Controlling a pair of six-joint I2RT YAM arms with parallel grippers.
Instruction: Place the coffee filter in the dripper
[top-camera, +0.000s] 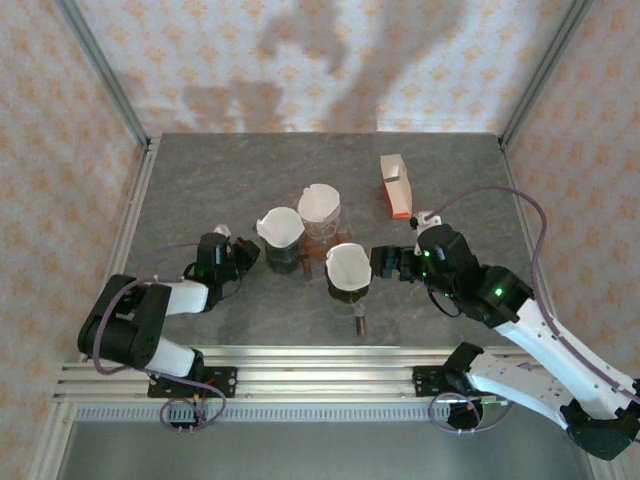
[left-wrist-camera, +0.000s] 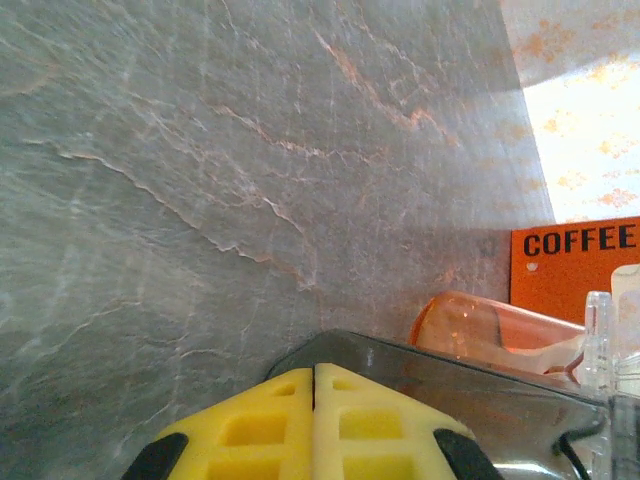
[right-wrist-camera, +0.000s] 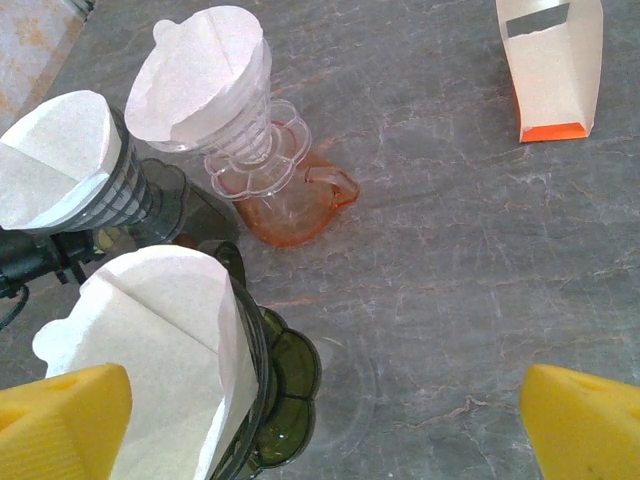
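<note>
Three filters (top-camera: 320, 203) sit in three drippers (top-camera: 283, 258); nearest filter (right-wrist-camera: 165, 330) seated in the dark dripper (right-wrist-camera: 290, 375). Right gripper (right-wrist-camera: 320, 420) spread wide beside it; left gripper (left-wrist-camera: 313, 390) pressed together on nothing. Risk: a sideways sweep clips the paper and topples the dripper.

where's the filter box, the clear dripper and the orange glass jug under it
filter box (right-wrist-camera: 555, 75), right wrist view, on its pale front panel
clear dripper (right-wrist-camera: 252, 135), right wrist view, on its ribbed glass wall
orange jug (right-wrist-camera: 290, 215), right wrist view, on its orange body below the dripper's base
</note>
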